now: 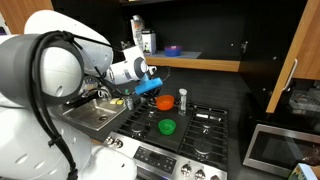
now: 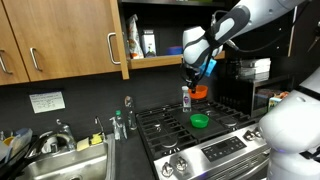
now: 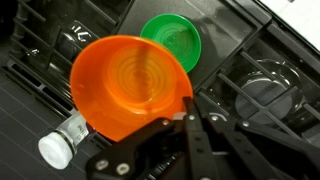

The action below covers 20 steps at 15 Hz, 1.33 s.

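Note:
My gripper (image 3: 190, 108) is shut on the rim of an orange bowl (image 3: 130, 85), which hangs in the air above the stovetop (image 3: 255, 95). In both exterior views the orange bowl (image 2: 200, 91) (image 1: 163, 101) sits just under the gripper (image 2: 197, 78) (image 1: 152, 88). Below it, on the flat plate between the burner grates, rests a green bowl (image 3: 172, 42) (image 2: 200, 121) (image 1: 167, 126). A clear bottle with a white cap (image 3: 62, 142) stands on the stove beside the orange bowl (image 2: 186, 98). The fingertips meet tightly at the bowl's edge.
A steel sink (image 2: 65, 160) (image 1: 95, 115) lies beside the stove. Wooden cabinets (image 2: 60, 40) and a shelf with containers (image 2: 145, 45) hang above the counter. A microwave (image 1: 280, 148) stands on the far side. Stove knobs (image 2: 175, 165) line the front edge.

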Each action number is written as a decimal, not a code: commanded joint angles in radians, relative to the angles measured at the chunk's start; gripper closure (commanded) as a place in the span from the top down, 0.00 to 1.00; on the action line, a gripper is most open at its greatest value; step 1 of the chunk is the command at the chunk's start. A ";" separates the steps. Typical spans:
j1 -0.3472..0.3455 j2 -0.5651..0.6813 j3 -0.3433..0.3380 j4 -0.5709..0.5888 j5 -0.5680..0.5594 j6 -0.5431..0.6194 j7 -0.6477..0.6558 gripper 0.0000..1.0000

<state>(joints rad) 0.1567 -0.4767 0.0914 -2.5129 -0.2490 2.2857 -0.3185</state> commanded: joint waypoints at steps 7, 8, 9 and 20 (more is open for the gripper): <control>0.081 -0.180 -0.073 0.218 0.103 -0.265 -0.199 0.01; 0.082 -0.186 -0.077 0.264 0.103 -0.303 -0.214 0.01; 0.087 -0.189 -0.083 0.309 0.103 -0.341 -0.237 0.01; 0.084 -0.194 -0.081 0.324 0.104 -0.357 -0.241 0.01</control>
<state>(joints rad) 0.2351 -0.6701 0.0132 -2.1840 -0.1546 1.9283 -0.5590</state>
